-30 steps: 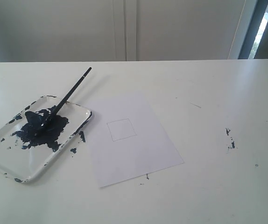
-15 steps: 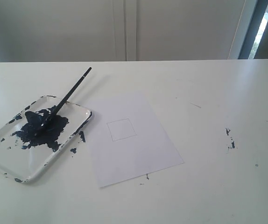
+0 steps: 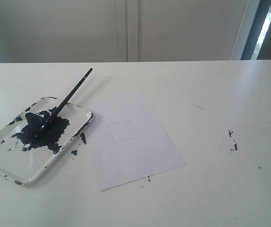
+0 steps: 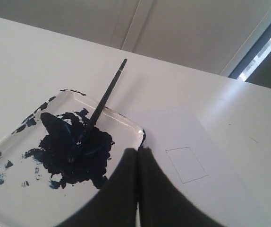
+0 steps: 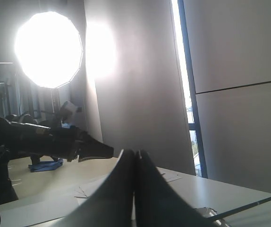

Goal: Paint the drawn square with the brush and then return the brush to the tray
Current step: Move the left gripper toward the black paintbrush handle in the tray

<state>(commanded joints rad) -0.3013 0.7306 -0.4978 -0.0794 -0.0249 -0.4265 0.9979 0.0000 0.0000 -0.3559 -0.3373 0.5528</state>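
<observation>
On the left side of the counter point(image 3: 211, 94) sat the tray point(image 3: 5, 158), and the picture edge cut off its leftmost part. The brush point(image 3: 71, 93) lay with its tip in the dark blue puddle, and its handle leaned over the far rim and out past the tray toward the back of the counter. Just to the right lay the paper sheet point(image 3: 135, 156). Its left edge ran so close to the tray's corner that I could not tell whether they touched. The drawn square point(image 3: 122, 131) sat well inside the sheet's margins, its interior white and unpainted.

Right of the sheet the counter ran wide and bare to its edge, marked only by a few dark paint specks point(image 3: 232, 140). Behind the sheet, too, open surface reached to the counter's back edge.

No arm showed clearly in the exterior view. A dark shape at its right border was cropped too hard to identify.

From the left wrist, the left gripper point(image 4: 138, 150) showed in front of the tray's corner, short of the tray, with its fingers pressed together and nothing between them, and its dark bulk hid part of the rim and the sheet's edge. From the right wrist, the right gripper point(image 5: 135, 152) had its fingers together too, empty, and it pointed into the room. Glare from a round lamp point(image 5: 49, 49) washed out that view, and a thin dark rod low in that picture could not be made out for certain
</observation>
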